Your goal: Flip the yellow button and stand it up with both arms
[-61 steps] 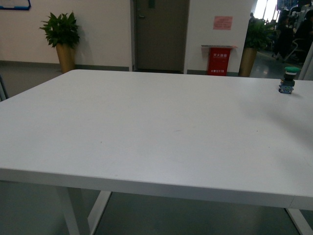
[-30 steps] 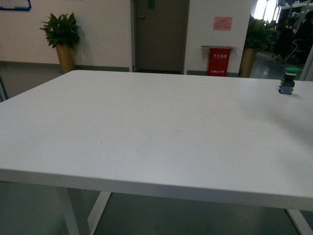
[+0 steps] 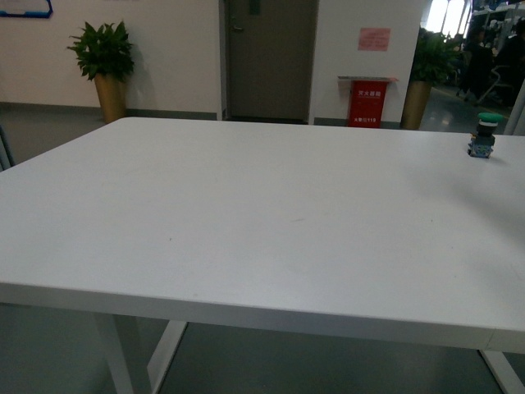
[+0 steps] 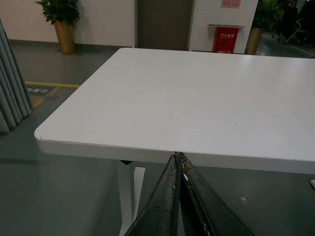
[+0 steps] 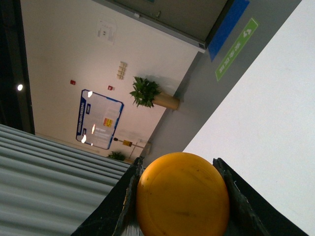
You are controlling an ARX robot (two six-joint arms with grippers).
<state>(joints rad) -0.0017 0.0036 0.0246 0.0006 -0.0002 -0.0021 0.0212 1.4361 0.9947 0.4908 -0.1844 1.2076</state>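
In the right wrist view the yellow button [image 5: 182,194] fills the gap between my right gripper's black fingers [image 5: 115,206]; its flat round yellow-orange cap faces the camera and its base is hidden behind the cap. My right gripper [image 5: 179,196] is shut on it, held above the white table [image 5: 266,113], with the view tilted. My left gripper [image 4: 178,162] is shut and empty, its black fingers pressed together just before the near edge of the table [image 4: 197,98]. Neither gripper nor the yellow button shows in the front view.
A green-capped switch [image 3: 484,135] stands upright near the far right of the white table [image 3: 246,213]. Beyond the table are a potted plant [image 3: 104,66], a door and a red box [image 3: 367,100]. A grey curtain [image 4: 12,88] hangs beside the table.
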